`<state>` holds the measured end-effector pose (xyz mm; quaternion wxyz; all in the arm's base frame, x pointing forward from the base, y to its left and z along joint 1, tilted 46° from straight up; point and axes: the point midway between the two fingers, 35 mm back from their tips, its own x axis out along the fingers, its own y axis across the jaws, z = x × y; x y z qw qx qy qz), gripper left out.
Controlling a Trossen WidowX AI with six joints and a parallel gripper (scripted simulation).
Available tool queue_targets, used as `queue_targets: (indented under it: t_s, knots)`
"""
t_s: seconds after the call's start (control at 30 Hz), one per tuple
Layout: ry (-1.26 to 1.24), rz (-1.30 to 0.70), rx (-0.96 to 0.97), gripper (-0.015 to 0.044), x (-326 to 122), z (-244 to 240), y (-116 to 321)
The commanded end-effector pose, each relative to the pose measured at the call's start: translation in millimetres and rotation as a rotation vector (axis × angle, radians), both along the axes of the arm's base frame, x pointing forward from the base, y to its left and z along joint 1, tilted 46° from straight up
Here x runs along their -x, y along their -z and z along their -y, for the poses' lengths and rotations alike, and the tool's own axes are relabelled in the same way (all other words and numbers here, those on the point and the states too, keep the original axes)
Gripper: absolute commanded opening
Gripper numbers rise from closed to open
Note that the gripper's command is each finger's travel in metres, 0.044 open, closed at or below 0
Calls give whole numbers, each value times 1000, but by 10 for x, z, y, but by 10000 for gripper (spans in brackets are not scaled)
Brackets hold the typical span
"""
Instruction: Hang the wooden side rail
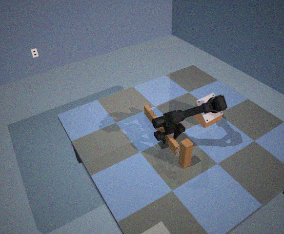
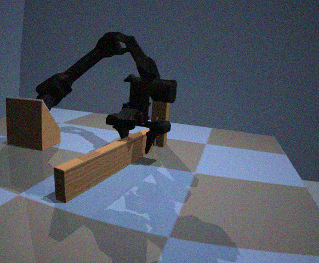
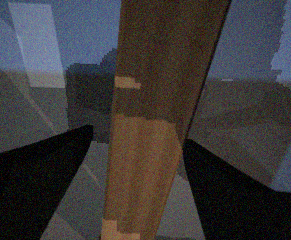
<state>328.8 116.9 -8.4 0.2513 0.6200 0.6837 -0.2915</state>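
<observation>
The wooden side rail (image 1: 172, 145) (image 2: 97, 166) (image 3: 150, 165) stands on its narrow edge, its far end on the table. Pale steel hooks (image 1: 177, 150) show at its other end, beside the upright headboard post (image 1: 185, 153) (image 2: 161, 113). The slot and pins are hidden, and I cannot tell whether hooks and post touch. My gripper (image 1: 170, 140) (image 2: 135, 144) (image 3: 139, 137) points down over the rail's hook-end half. Its fingers are open, one on each side of the rail. In the wrist view there are gaps between the rail and both fingers; the right gap is narrower.
The arm's base is a wooden wedge block (image 1: 205, 124) (image 2: 23, 121) with a white top plate, to one side of the rail. The arm reaches over from it, and its wrist is close to the post in the exterior view. The checkered table (image 1: 134, 186) (image 2: 239, 198) has open edges.
</observation>
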Motion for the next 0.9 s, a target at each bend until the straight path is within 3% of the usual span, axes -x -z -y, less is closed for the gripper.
queue_targets:
  t_s: [0.0, 0.17, 0.33, 0.43, 0.87]
  knots:
    - [2, -3, -3, 230, 2, -10, 3]
    - [2, -3, -3, 99, 2, -10, 3]
    - [2, -3, -3, 65, 2, -10, 3]
    - [2, -3, -3, 0, 2, -10, 3]
    - [-33, 33, -8, 0, -37, -12, 2]
